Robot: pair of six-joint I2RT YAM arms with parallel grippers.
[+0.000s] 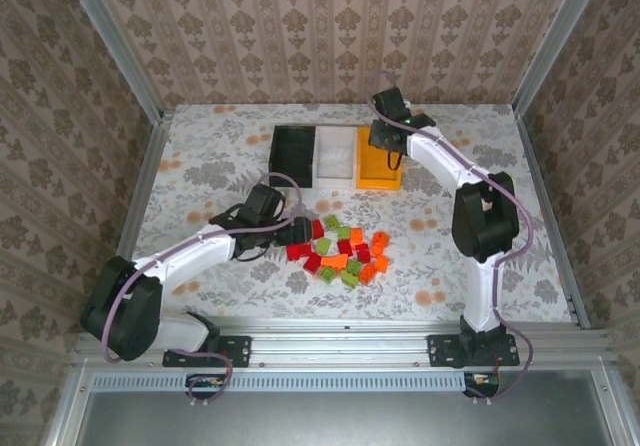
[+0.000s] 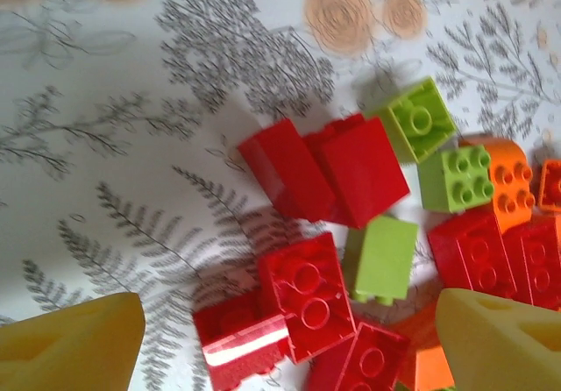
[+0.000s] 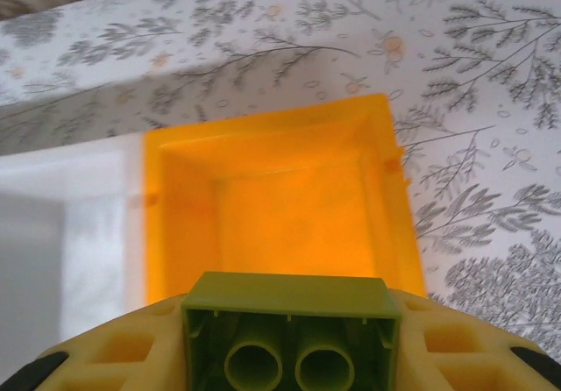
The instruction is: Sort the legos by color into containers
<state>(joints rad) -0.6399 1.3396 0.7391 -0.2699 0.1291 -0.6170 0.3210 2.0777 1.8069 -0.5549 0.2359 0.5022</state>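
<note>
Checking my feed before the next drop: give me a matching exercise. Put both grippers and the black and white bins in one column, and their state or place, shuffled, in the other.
Column one
1. left gripper
2. right gripper
3. black bin
4. white bin

Column two
A. middle of the bin row
B. shut on a green lego above the yellow-orange bin
C. open over the lego pile
D. left end of the bin row in the top view

Pairs: 1-C, 2-B, 3-D, 4-A
</note>
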